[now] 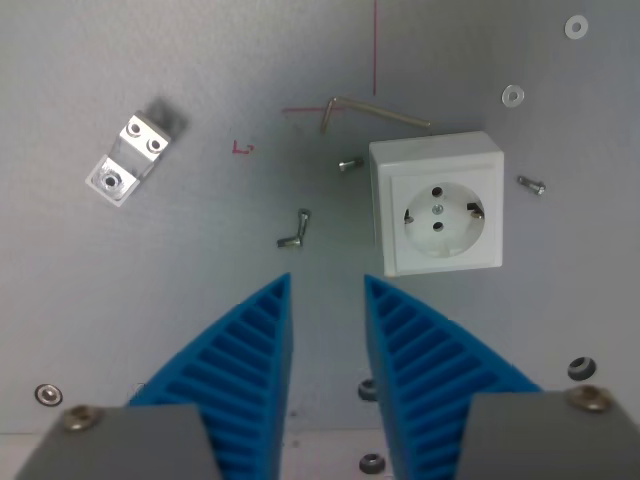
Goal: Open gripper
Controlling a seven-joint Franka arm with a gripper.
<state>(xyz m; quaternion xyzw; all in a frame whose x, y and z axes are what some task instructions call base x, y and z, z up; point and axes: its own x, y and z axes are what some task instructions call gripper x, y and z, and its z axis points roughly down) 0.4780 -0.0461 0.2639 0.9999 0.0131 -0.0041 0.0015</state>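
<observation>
Claw: blue fingers apart, nothing between them.
Socket: on worktop, beyond right finger tip.

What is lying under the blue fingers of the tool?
Between the blue fingers of the tool only bare grey table shows. Two small dark holes peek out beside the finger on the wrist view's right. Whatever lies directly beneath the fingers is covered.
</observation>
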